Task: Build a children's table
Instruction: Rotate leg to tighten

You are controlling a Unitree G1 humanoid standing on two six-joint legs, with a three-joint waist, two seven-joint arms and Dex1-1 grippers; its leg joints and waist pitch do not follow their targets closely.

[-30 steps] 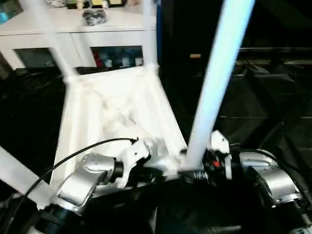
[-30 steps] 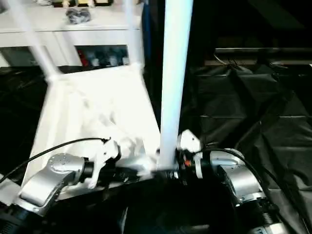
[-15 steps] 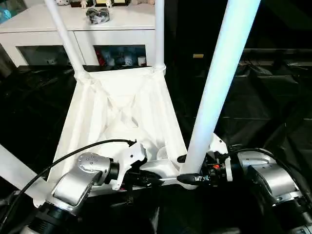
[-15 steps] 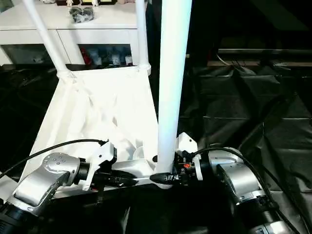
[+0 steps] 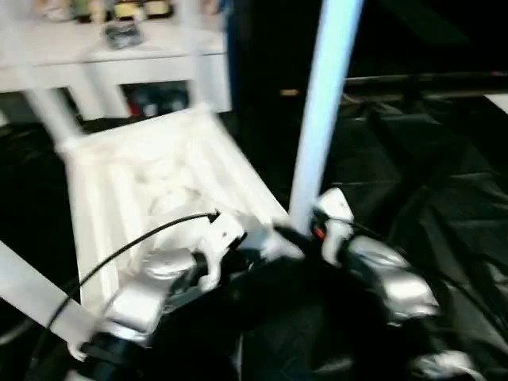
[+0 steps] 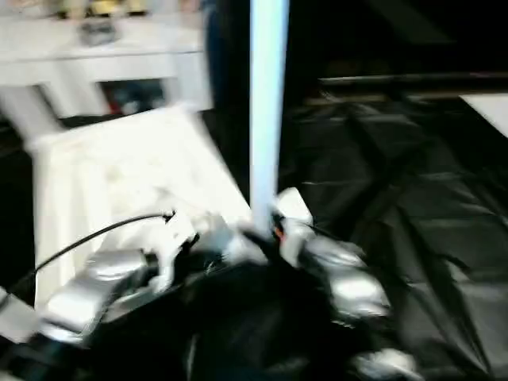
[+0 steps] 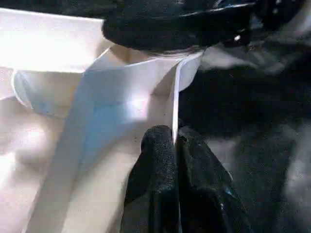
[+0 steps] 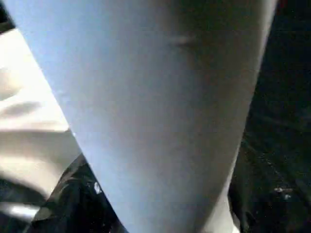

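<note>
Two black fingers [image 7: 163, 170] of the left gripper [image 7: 176, 145] pinch the tabletop [image 5: 135, 182] rim. The right gripper [image 5: 305, 238] meets a leg [image 5: 321, 111]; its grip is unclear.

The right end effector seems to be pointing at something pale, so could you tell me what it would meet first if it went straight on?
Most likely the upright white leg, which stands directly ahead of the right end effector at the tabletop's near corner; depth is unclear, so they may already touch.

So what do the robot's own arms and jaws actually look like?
Both forearms are rounded silver metal: left arm, right arm. White housings sit at the wrists, a thin black cable loops over the left one, and there is a small red spot by the right wrist. The fingers are black.
</note>
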